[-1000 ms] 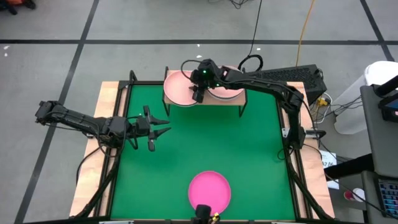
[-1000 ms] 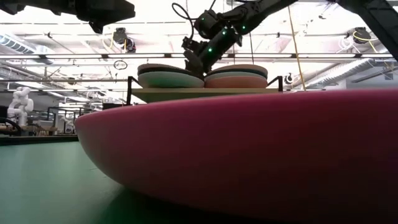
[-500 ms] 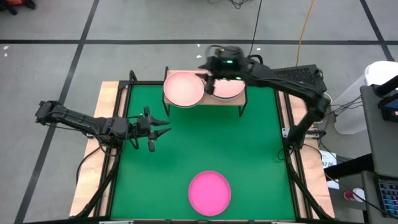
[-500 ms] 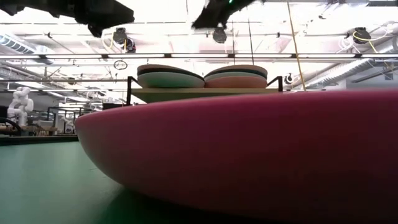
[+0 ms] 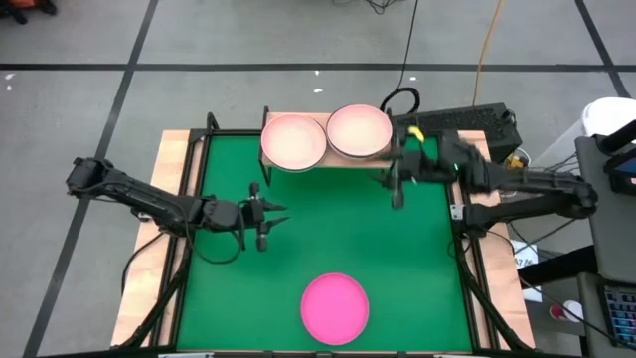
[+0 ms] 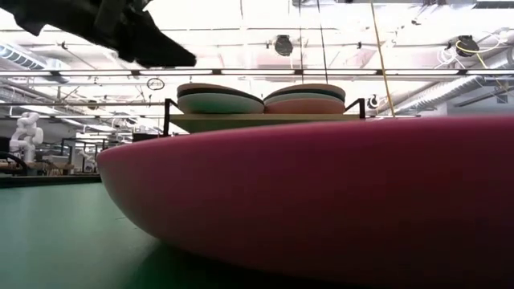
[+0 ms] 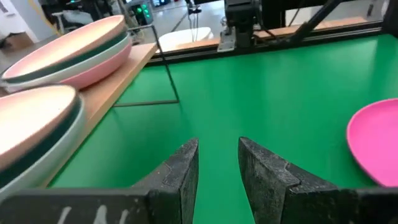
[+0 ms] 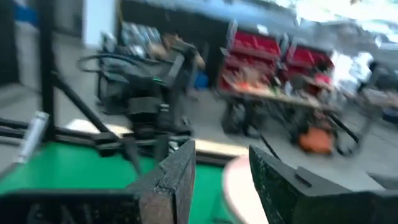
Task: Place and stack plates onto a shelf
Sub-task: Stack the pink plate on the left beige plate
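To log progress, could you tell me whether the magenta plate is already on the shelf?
No, the magenta plate lies alone on the green mat, far from the shelf.

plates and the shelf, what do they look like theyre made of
The magenta plate on the green mat looks like matte ceramic or plastic: even colour, no glare, thick rounded rim. I cannot tell which. The stacked plates have the same dull finish.

The shelf seems a light-wood board, pale tan with a flat edge, on thin black legs that look like metal rod.
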